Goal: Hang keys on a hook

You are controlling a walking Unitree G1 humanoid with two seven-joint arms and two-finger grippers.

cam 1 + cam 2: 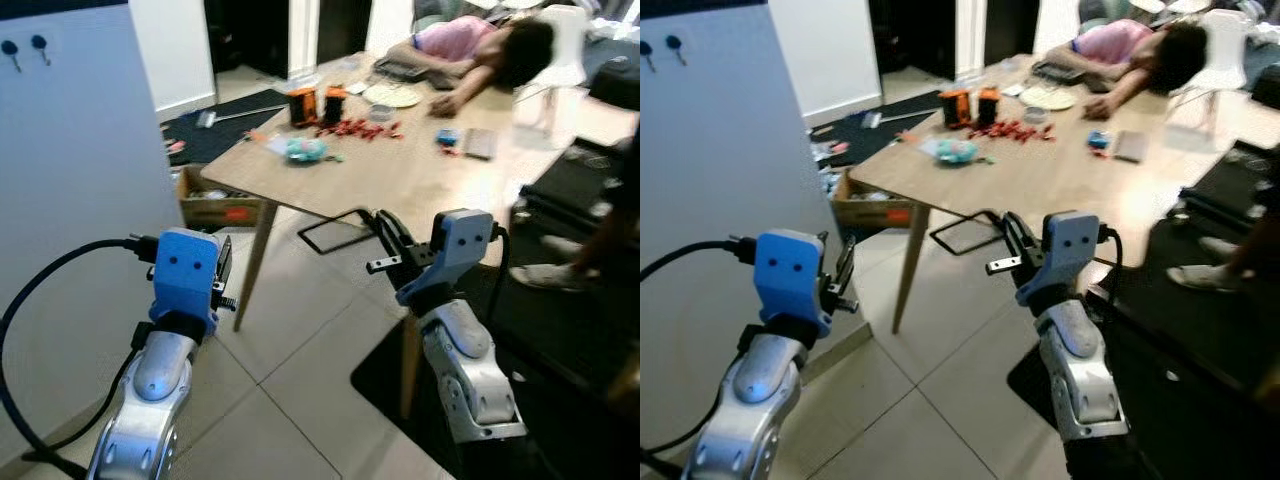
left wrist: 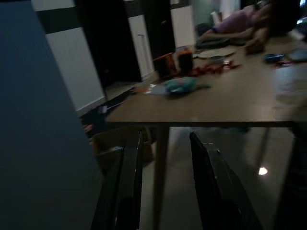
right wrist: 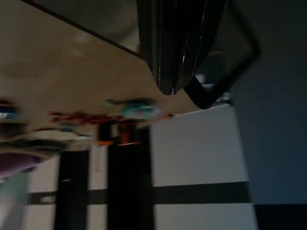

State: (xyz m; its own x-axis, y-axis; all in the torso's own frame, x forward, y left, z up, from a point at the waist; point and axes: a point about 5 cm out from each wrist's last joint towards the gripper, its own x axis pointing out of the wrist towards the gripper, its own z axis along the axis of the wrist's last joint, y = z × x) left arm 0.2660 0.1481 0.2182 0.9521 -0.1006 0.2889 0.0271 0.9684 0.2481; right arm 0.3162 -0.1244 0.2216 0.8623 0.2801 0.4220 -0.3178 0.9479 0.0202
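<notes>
Black strap loop (image 3: 207,99), which I took for the keys' lanyard, was pinched in the right gripper (image 1: 372,220), its 2 fingers pressed together on one end; no keys could be made out on it. It stuck out flat from the fingertips toward the robot's left, its long axis roughly level. The 2 dark hooks (image 1: 25,46) sat high on the white panel (image 1: 80,200), up and far to the left of that gripper, well apart from it. The left gripper (image 2: 163,158) was nearer the panel, its fingers narrowly parted and holding nothing. Beyond stood a wooden table (image 1: 400,180) with a person (image 1: 470,50) slumped over its far end, a cardboard box (image 1: 215,205) beneath, and tiled floor (image 1: 300,380) below the arms
</notes>
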